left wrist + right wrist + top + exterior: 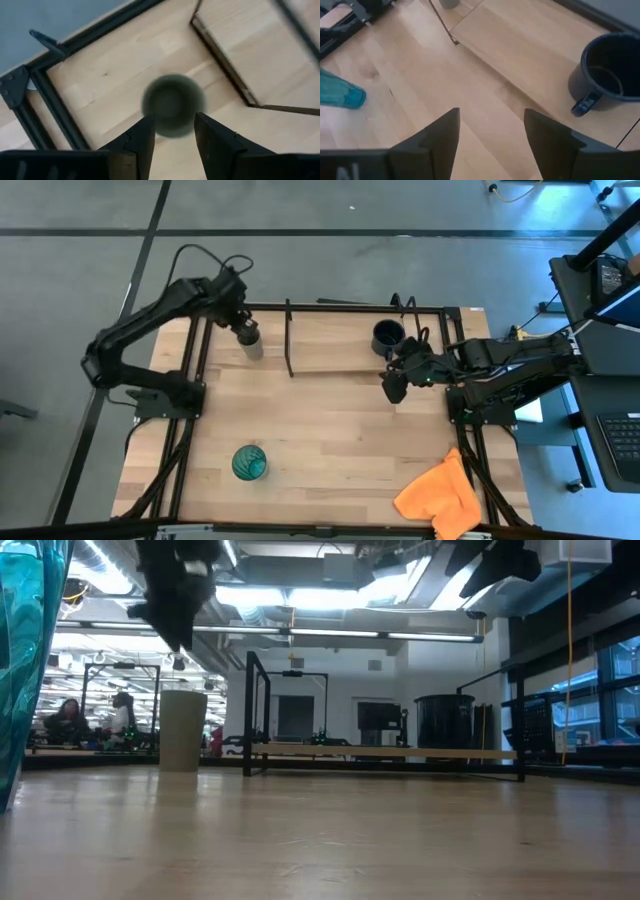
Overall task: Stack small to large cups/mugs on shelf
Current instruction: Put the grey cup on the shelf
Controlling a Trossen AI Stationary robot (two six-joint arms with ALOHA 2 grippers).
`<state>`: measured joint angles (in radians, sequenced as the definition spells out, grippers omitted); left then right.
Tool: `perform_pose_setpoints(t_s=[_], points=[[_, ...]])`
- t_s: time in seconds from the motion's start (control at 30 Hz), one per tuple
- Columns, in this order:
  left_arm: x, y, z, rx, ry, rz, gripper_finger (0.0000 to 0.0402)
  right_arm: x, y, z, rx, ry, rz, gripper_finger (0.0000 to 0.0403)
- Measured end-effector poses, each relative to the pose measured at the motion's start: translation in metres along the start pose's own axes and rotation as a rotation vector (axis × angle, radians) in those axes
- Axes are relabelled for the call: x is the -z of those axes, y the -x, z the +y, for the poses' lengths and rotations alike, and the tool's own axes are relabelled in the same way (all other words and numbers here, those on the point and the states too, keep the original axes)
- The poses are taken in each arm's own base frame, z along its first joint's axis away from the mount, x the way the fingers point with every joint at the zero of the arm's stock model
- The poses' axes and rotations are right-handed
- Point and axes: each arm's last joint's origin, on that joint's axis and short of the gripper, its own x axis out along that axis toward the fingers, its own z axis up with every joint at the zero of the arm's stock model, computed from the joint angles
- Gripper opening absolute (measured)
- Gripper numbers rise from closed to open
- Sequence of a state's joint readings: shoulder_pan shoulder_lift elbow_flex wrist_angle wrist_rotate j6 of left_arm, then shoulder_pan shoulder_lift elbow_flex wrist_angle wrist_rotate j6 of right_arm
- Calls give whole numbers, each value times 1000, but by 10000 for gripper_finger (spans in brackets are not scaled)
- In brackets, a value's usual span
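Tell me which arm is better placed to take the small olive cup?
Left. The left gripper hangs open right over the olive cup; the right gripper is by the navy mug.

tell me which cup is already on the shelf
The dark navy mug, standing at the right end of the shelf. The small tan cup stands on the table just left of the shelf, and the teal tumbler stands far out front.

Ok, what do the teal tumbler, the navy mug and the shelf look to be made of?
Teal tumbler: probably glass or clear plastic; the low view shows light passing through its glossy wall. Navy mug: looks like glazed ceramic or enamel, opaque with a soft sheen; I can't tell which. Shelf: a pale wooden board with visible grain, set in a thin black frame that looks like metal rod.
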<state>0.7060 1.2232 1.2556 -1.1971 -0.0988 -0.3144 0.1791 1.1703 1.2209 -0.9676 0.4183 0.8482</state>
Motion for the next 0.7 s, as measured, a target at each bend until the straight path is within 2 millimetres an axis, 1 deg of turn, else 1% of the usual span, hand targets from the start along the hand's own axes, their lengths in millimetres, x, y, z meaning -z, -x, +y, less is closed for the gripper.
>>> perform_pose_setpoints(t_s=[0.1,0.23,0.33,0.5,0.7], points=[[-10,-16,12,-37,-25,60,131,0,-3,1,7,-37,6,223],[-15,-31,21,-109,-82,137,131,1,-6,2,28,-51,5,223],[-17,-37,21,-115,-110,161,131,1,-9,2,40,-14,8,223],[-21,-47,18,-55,-118,188,131,-3,-12,-1,61,10,5,223],[-28,-62,19,-71,-140,218,131,-6,-13,-4,70,20,6,223]])
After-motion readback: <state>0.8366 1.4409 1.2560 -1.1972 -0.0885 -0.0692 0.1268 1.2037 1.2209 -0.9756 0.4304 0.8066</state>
